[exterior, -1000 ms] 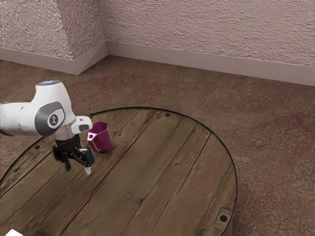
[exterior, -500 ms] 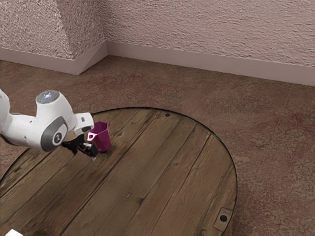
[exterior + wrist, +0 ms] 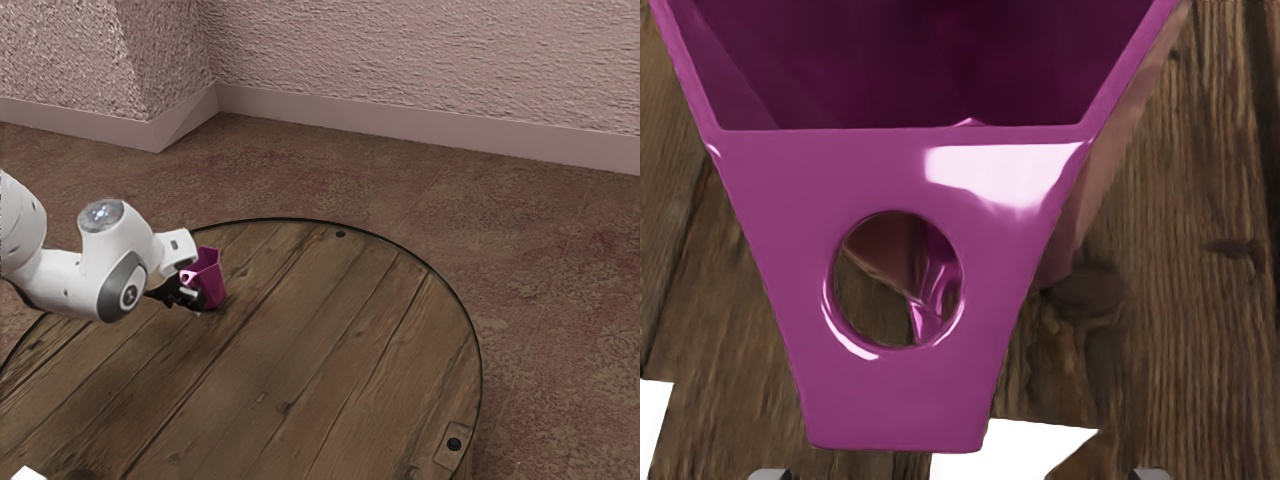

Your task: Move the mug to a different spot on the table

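Claw (image 3: 186, 296) at mug (image 3: 208, 276) handle, fingers apart, nothing gripped.
Magenta mug stands upright on the round wooden bench (image 3: 330, 350), in its far part toward the exterior view's left, close to the rim, open top up. White arm (image 3: 90, 275) comes in from the exterior view's left, hand low over the planks, claw just beside the mug on its left near side. Wrist view: mug (image 3: 940, 100) right in front of the hand, flat handle tab (image 3: 900, 400) with a round hole facing the camera. Two grey fingertips (image 3: 770, 472) sit at the lower edge, one each side of the tab and wider than it, so the claw is spread, not clamped. Brown carpet floor (image 3: 520, 230) and pink textured wall (image 3: 420, 50) behind.
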{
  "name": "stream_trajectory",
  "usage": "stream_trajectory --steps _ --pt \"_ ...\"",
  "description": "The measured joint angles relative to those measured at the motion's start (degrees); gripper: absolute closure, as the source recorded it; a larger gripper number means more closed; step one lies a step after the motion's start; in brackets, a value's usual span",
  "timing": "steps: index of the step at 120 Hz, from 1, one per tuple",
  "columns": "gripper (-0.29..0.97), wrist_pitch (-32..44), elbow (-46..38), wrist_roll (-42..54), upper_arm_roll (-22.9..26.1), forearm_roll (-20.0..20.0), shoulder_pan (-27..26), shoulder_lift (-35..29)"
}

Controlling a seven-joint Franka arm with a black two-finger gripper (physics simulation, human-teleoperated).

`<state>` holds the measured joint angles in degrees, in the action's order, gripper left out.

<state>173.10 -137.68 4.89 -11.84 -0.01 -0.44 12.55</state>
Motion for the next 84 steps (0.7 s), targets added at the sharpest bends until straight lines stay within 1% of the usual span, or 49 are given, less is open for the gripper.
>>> stream_trajectory --steps 31,84 --pt "0.32 3.23 1.91 -0.24 0.06 -0.11 -0.25 2.46" --pt "0.38 7.56 2.4 -0.53 0.05 -2.63 -0.84 4.16"
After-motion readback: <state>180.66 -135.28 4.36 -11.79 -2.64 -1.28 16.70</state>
